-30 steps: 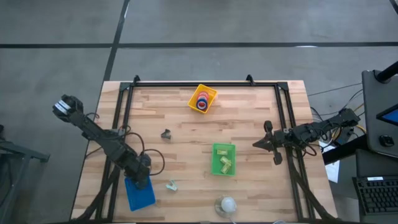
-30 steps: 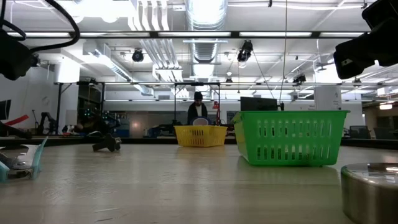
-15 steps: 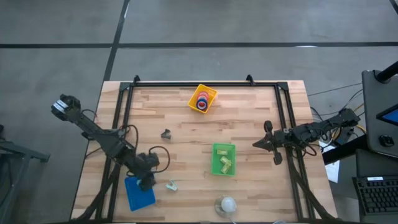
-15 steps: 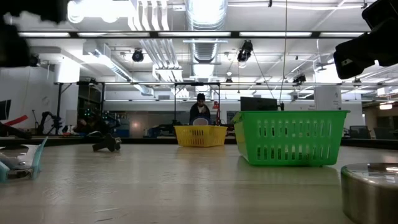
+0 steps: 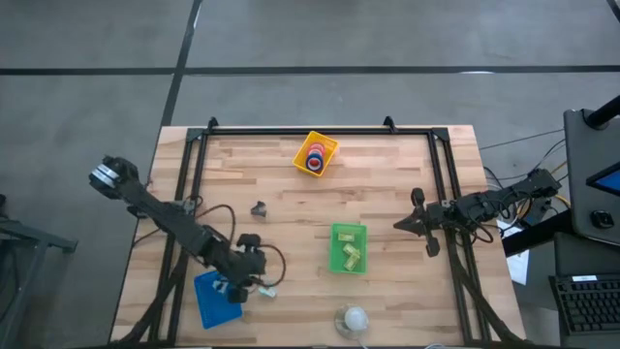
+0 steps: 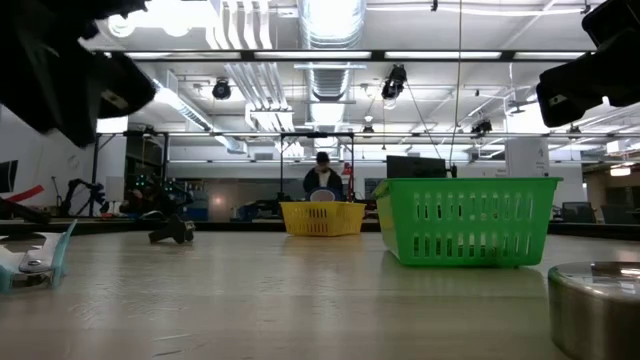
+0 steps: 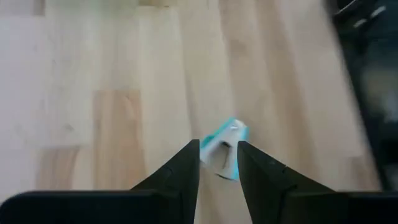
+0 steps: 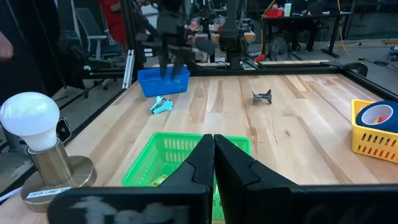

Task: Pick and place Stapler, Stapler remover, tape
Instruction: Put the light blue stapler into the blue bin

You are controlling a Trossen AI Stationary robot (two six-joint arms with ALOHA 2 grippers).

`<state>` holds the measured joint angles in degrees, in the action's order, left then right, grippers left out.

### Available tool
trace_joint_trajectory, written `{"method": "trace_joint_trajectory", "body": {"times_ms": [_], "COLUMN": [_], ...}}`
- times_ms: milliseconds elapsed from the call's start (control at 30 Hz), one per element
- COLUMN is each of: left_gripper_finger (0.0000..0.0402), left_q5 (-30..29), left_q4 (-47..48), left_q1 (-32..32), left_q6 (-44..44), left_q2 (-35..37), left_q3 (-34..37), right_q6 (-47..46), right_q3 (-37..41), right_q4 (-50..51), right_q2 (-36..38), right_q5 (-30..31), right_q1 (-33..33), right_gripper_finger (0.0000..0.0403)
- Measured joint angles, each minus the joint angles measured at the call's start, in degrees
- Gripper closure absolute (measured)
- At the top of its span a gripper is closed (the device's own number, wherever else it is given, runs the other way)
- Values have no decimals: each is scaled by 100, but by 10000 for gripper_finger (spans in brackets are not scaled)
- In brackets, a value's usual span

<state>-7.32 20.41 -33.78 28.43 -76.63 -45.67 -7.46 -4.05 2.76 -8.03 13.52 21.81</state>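
My left gripper (image 5: pixel 250 281) (image 7: pixel 217 154) hovers open just right of the blue bin (image 5: pixel 215 299). A small teal-and-white tool (image 5: pixel 266 288) (image 7: pixel 225 148) (image 6: pixel 35 262) lies flat on the wood just beyond its fingertips, untouched. A small dark tool (image 5: pixel 258 208) (image 8: pixel 262 96) (image 6: pixel 172 232) lies on the table farther back. The tape rolls (image 5: pixel 316 155), red and blue, sit in the yellow bin (image 5: pixel 329 145) (image 8: pixel 373 134) near the far edge. My right gripper (image 5: pixel 407 224) (image 8: pixel 213 146) waits shut at the table's right side, beside the green bin (image 8: pixel 186 155).
The green bin (image 5: pixel 349 247) (image 6: pixel 465 232) holds pale green items at centre right. A light bulb on a round metal base (image 5: pixel 354 319) (image 8: pixel 28 121) stands at the near edge. A black frame rail (image 5: pixel 194 174) runs along the table's sides. A person stands in the room behind.
My left arm has swung from over the blue bin toward the table's right, bringing its gripper beside the teal-and-white tool. The tools, bins and my right arm have stayed put.
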Motion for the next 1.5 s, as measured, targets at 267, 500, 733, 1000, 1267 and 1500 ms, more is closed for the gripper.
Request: {"method": "trace_joint_trajectory", "body": {"times_ms": [267, 500, 733, 1000, 1267, 1500], "left_gripper_finger": [303, 304, 312, 333, 361, 394], "left_q5": [-172, -159, -20, 82, 84, 190], "left_q4": [-565, -567, -569, -642, -729, -741], "left_q1": [59, 64, 68, 68, 68, 81], "left_q6": [-715, -709, -566, -523, -523, -523], "left_q2": [-907, -1195, -1186, -1312, -1326, -1317], "left_q3": [-18, -50, -35, -7, -9, -73], "right_q6": [0, 0, 0, 1, 1, 0], "right_q3": [0, 0, 0, 0, 0, 0], "right_q4": [0, 0, 0, 0, 0, 0], "right_q2": [0, 0, 0, 0, 0, 0], "right_q5": [-2, -2, 0, -1, -1, -2], "right_q1": [1, 1, 1, 1, 1, 1], "right_gripper_finger": [394, 394, 394, 394, 394, 394]}}
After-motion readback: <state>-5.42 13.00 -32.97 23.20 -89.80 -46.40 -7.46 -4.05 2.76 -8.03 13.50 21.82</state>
